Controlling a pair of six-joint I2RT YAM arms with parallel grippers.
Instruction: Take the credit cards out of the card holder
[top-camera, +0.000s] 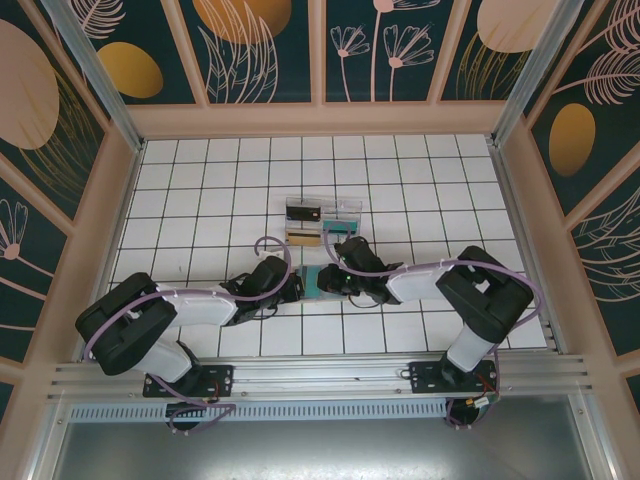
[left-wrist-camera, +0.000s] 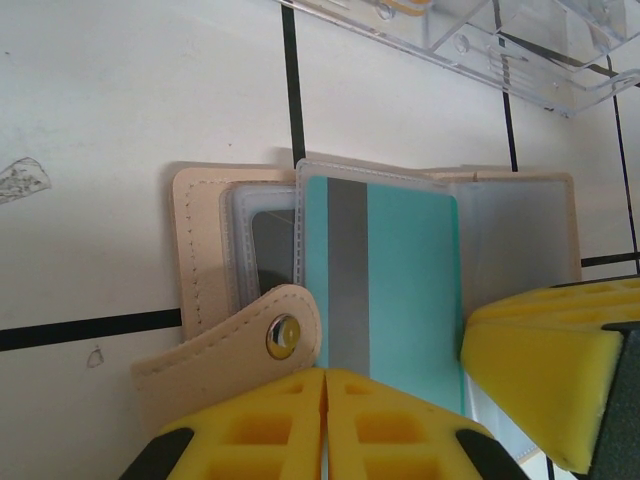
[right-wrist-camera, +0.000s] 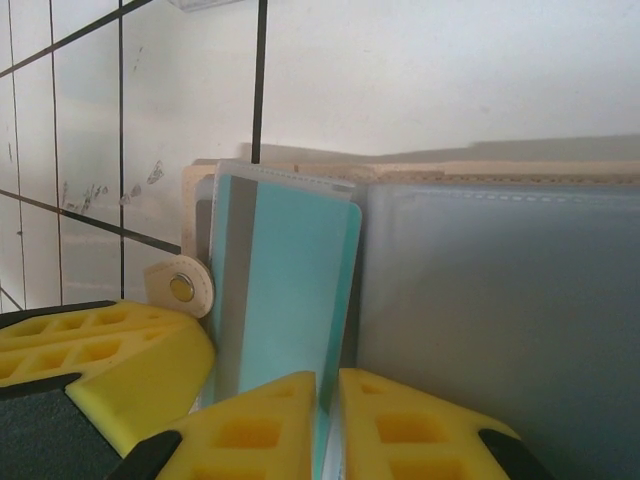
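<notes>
The right pincer (right-wrist-camera: 328, 390) is slightly open at the side edge of a teal credit card (right-wrist-camera: 290, 290) with a grey stripe, which lies in a clear sleeve of the open card holder (left-wrist-camera: 200, 250). The left pincer (left-wrist-camera: 325, 390) is pressed together at the holder's edge, beside the snap strap (left-wrist-camera: 240, 345). The holder lies on the white tiled tabletop (top-camera: 200, 180), near a clear compartment tray (top-camera: 322, 222).
</notes>
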